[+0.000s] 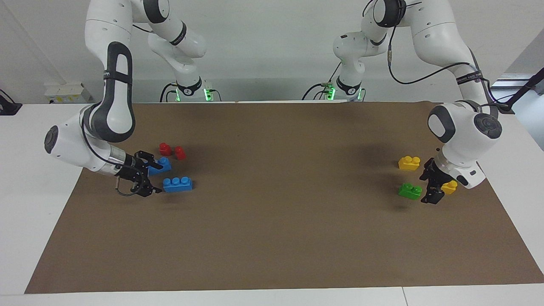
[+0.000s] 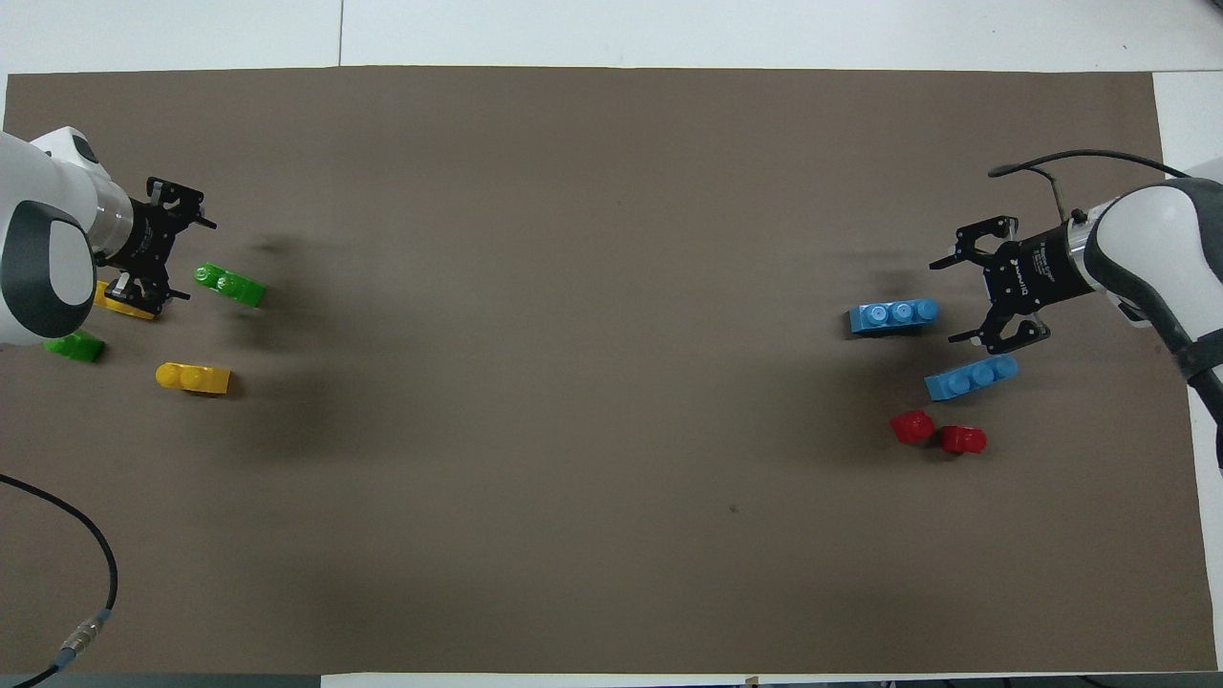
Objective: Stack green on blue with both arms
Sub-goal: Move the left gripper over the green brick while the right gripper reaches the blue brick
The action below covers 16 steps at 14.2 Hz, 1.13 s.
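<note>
Two blue bricks lie toward the right arm's end of the table. My right gripper (image 1: 158,179) (image 2: 951,300) hangs open and low beside the farther blue brick (image 1: 177,184) (image 2: 893,315), just short of its end, holding nothing. The nearer blue brick (image 1: 160,164) (image 2: 971,376) is partly covered by the gripper in the facing view. Toward the left arm's end, my left gripper (image 1: 426,188) (image 2: 194,260) is open and empty right beside a green brick (image 1: 410,191) (image 2: 229,285). A second green brick (image 2: 75,346) peeks out from under the left arm.
Two small red blocks (image 1: 165,148) (image 1: 180,152) sit nearer the robots than the blue bricks. Two yellow bricks (image 1: 409,162) (image 1: 449,187) lie around the green ones. A brown mat (image 2: 611,573) covers the table. A cable (image 2: 86,612) loops at the left arm's near corner.
</note>
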Each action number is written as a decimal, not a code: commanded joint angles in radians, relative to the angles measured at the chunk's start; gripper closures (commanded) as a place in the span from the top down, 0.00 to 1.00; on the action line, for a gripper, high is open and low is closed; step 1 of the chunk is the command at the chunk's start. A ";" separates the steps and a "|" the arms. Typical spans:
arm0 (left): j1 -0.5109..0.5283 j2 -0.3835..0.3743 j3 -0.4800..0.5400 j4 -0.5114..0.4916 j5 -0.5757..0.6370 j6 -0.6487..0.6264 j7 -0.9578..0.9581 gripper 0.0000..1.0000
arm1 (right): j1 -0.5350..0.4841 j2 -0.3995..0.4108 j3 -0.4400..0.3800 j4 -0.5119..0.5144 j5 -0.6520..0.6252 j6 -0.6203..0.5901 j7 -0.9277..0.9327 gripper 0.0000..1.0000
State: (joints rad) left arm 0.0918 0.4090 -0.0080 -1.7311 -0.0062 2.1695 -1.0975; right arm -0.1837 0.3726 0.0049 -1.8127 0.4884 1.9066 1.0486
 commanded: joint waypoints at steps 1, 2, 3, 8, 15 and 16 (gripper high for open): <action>-0.007 0.021 0.002 -0.031 -0.009 0.053 -0.015 1.00 | 0.003 -0.015 0.003 -0.034 0.022 0.029 -0.030 0.98; -0.007 0.018 0.002 -0.059 -0.006 0.075 -0.012 1.00 | 0.003 -0.015 0.003 -0.042 0.022 0.035 -0.032 0.98; -0.009 0.014 0.002 -0.070 -0.005 0.076 -0.007 1.00 | 0.003 -0.017 0.003 -0.051 0.022 0.049 -0.033 0.98; -0.011 0.011 0.002 -0.079 -0.005 0.075 -0.004 1.00 | 0.006 -0.015 0.003 -0.082 0.033 0.086 -0.076 0.98; -0.001 0.011 0.002 -0.073 -0.003 0.061 0.031 0.76 | 0.026 -0.006 0.003 -0.125 0.036 0.170 -0.101 0.98; -0.001 0.010 0.002 -0.070 -0.003 0.056 0.031 0.65 | 0.026 -0.003 0.004 -0.134 0.036 0.195 -0.101 0.98</action>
State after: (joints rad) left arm 0.0875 0.4349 -0.0083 -1.7871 -0.0061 2.2244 -1.0850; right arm -0.1547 0.3730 0.0059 -1.9109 0.4900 2.0494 0.9833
